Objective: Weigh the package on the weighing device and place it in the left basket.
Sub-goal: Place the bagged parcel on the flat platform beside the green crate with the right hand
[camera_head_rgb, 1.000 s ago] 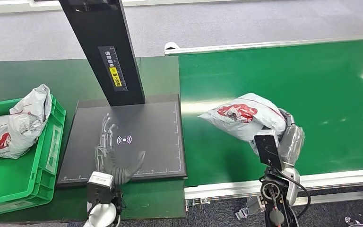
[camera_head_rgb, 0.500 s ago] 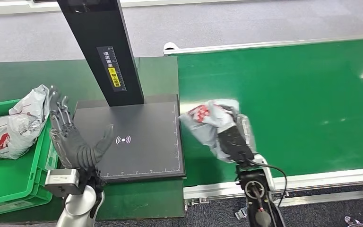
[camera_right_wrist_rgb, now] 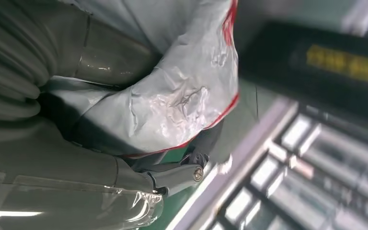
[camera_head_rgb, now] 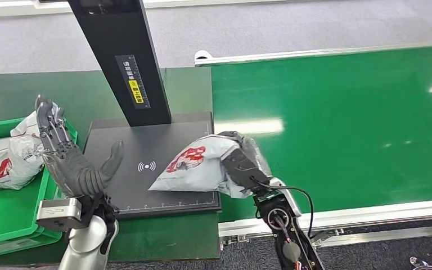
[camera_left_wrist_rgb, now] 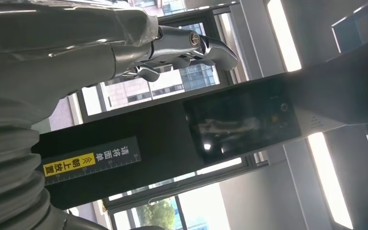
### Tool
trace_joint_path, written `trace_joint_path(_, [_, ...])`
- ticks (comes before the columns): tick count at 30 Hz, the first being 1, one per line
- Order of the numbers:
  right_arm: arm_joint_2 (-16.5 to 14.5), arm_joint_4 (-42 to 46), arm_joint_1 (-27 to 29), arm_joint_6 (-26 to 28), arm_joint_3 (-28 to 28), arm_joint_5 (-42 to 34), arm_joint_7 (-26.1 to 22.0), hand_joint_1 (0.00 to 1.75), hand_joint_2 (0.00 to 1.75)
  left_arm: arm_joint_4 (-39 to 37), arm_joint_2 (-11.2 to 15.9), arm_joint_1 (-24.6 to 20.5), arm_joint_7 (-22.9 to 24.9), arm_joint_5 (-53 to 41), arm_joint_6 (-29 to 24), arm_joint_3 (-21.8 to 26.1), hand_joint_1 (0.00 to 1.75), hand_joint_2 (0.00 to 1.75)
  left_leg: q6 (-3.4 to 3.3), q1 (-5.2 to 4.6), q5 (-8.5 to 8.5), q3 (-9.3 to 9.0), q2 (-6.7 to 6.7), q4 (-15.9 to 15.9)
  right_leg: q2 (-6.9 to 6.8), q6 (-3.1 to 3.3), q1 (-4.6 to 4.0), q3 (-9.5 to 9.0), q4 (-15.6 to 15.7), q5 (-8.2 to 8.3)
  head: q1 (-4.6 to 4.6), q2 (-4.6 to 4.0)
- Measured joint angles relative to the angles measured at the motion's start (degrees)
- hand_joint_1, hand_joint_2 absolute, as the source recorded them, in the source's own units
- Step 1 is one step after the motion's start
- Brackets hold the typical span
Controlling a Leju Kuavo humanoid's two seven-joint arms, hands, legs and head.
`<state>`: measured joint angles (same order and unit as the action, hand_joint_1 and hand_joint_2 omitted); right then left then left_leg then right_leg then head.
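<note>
**Fingers carry the package over the scale's edge**

Fingers (camera_head_rgb: 237, 160) of your right hand (camera_head_rgb: 242, 169) wrap the grey package (camera_head_rgb: 194, 166), which has travelled off the green conveyor belt (camera_head_rgb: 343, 112) within the last second and now overhangs the right part of the black weighing plate (camera_head_rgb: 146, 143). Whether it rests on the plate or hangs just above, you cannot tell from the head view. Your left hand (camera_head_rgb: 70, 160) has risen from the plate and now stands upright beside the green basket (camera_head_rgb: 11, 222), fingers spread, holding nothing. That leaves the plate free. Judging by this, weighing is about to begin; the basket, already holding another package (camera_head_rgb: 11, 154), comes afterwards.
</note>
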<state>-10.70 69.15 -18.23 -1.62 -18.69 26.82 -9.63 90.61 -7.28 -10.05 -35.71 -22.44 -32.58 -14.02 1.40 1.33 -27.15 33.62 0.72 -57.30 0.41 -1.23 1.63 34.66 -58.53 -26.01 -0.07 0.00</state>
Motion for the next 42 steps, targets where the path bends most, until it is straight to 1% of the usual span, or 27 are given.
trace_joint_path(2, [-1.3, -4.4, -1.8, -1.9, -1.9, 0.0, -0.4, 1.75, 1.75, 0.5, 0.0, -0.1, 0.6, 0.2, -0.5, 0.7, 0.0, 1.75, 0.01, 0.01, 0.01, -0.05, -0.05, 0.0, 0.05, 0.01, -0.01, 0.01, 0.0, 0.0, -0.01, 0.0])
trace_joint_path(6, [-3.8, -12.0, -5.5, -2.0, -5.4, 0.3, -0.8, 1.75, 1.75, 1.9, 0.0, 0.3, 1.6, 0.3, -1.2, 3.0, 0.0, 1.75, 0.03, 0.04, 0.02, -0.07, -0.05, 0.0, 0.05, 0.02, -0.04, 0.02, -0.1, 0.0, 0.0, 0.0])
trace_joint_path(7, [-4.3, -13.3, -6.3, -2.1, -6.1, 0.3, -0.6, 1.66, 1.75, 2.2, 0.0, 0.5, 1.9, 0.3, -1.3, 3.7, 0.0, 1.75, 0.04, 0.04, 0.03, -0.07, -0.05, 0.0, 0.05, 0.02, -0.04, 0.02, -0.1, 0.0, 0.0, 0.0])
trace_joint_path(10, [-5.2, -15.7, -7.8, -2.5, -7.6, 0.1, 0.0, 0.35, 1.75, 3.0, 0.0, 1.2, 2.3, 0.2, -1.7, 5.2, 0.0, 1.75, 0.03, 0.03, 0.03, -0.05, -0.04, 0.0, 0.04, 0.01, -0.03, 0.01, -0.1, 0.0, 0.01, 0.0])
trace_joint_path(11, [-5.4, -16.3, -8.3, -2.3, -7.9, 0.0, 0.3, 0.0, 1.75, 3.1, 0.0, 1.5, 2.4, 0.1, -1.8, 5.7, 0.0, 1.75, 0.03, 0.02, 0.02, -0.05, -0.04, 0.0, 0.04, 0.01, -0.02, 0.01, -0.1, 0.0, 0.02, 0.0])
trace_joint_path(17, [-6.0, -20.4, -11.2, 1.0, -9.0, 0.2, 1.7, 0.0, 1.75, 4.5, 0.0, 3.6, 3.0, -1.7, -1.8, 7.9, 0.0, 1.75, 0.03, 0.0, 0.02, -0.04, -0.02, 0.0, 0.03, 0.01, 0.0, 0.02, 0.0, 0.0, 0.01, 0.0])
trace_joint_path(21, [-6.1, -22.9, -12.3, 2.7, -9.0, 0.4, 1.4, 0.0, 1.75, 4.7, 0.0, 4.0, 3.7, -2.5, -1.4, 8.3, 0.0, 1.75, 0.03, 0.01, 0.02, -0.05, -0.02, 0.0, 0.03, 0.01, -0.01, 0.02, 0.0, 0.0, 0.0, 0.0])
trace_joint_path(25, [-6.2, -24.0, -12.5, 3.6, -8.9, -0.3, -1.7, 0.0, 1.75, 4.6, 0.0, 4.2, 3.8, -2.8, -1.0, 8.4, 0.0, 1.75, 0.03, 0.01, 0.02, -0.06, -0.02, 0.0, 0.04, 0.01, -0.01, 0.03, 0.0, 0.0, 0.0, 0.0])
trace_joint_path(29, [-6.3, -23.0, -12.1, 4.0, -8.5, -3.5, -5.8, 0.0, 1.75, 4.4, 0.0, 4.2, 5.2, -4.7, 0.6, 8.4, 0.0, 1.75, 0.03, 0.01, 0.02, -0.06, -0.03, 0.0, 0.04, 0.01, -0.01, 0.07, 0.0, 0.0, 0.01, 0.0])
trace_joint_path(31, [-6.2, -20.8, -11.4, 3.8, -7.7, -5.8, -7.3, 0.0, 1.75, 4.0, 0.0, 4.2, 7.3, -6.7, 3.1, 8.2, 0.0, 1.75, 0.03, 0.01, 0.02, -0.04, -0.03, 0.0, 0.04, 0.01, 0.0, 0.09, 0.0, 0.0, 0.01, 0.0])
trace_joint_path(34, [-5.5, -15.8, -10.0, 2.5, -5.6, -9.7, -8.6, 0.0, 1.75, 2.5, 0.1, 4.1, 11.2, -11.0, 8.3, 7.6, 0.0, 1.75, 0.02, -0.01, 0.01, -0.02, -0.04, 0.0, 0.04, 0.01, 0.01, 0.11, 0.0, 0.0, 0.01, 0.0])
trace_joint_path(37, [-4.7, -11.1, -8.4, 1.8, -3.4, -12.2, -9.9, 0.0, 1.75, 0.6, 0.2, 4.1, 13.3, -14.1, 12.2, 6.8, 0.0, 1.75, 0.02, -0.02, 0.0, -0.02, -0.07, 0.0, 0.07, 0.01, 0.02, 0.15, 0.0, 0.01, 0.01, 0.0])
trace_joint_path(39, [-4.0, -7.3, -6.8, 3.3, -1.6, -12.5, -11.2, 0.0, 1.75, -1.2, 0.3, 4.1, 14.8, -16.7, 15.9, 5.9, 0.0, 1.75, 0.02, -0.02, 0.0, -0.02, -0.02, 0.0, 0.05, 0.01, 0.02, 0.15, 0.0, 0.01, 0.0, 0.0])
trace_joint_path(42, [-2.6, -0.5, -4.2, 7.4, 1.5, -10.6, -11.8, 0.0, 1.75, -5.3, 0.4, 4.1, 16.9, -21.3, 22.8, 4.1, 0.0, 1.75, 0.01, -0.03, 0.0, -0.01, -0.01, 0.0, 0.03, 0.01, 0.02, 0.15, 0.0, 0.01, -0.01, 0.0])
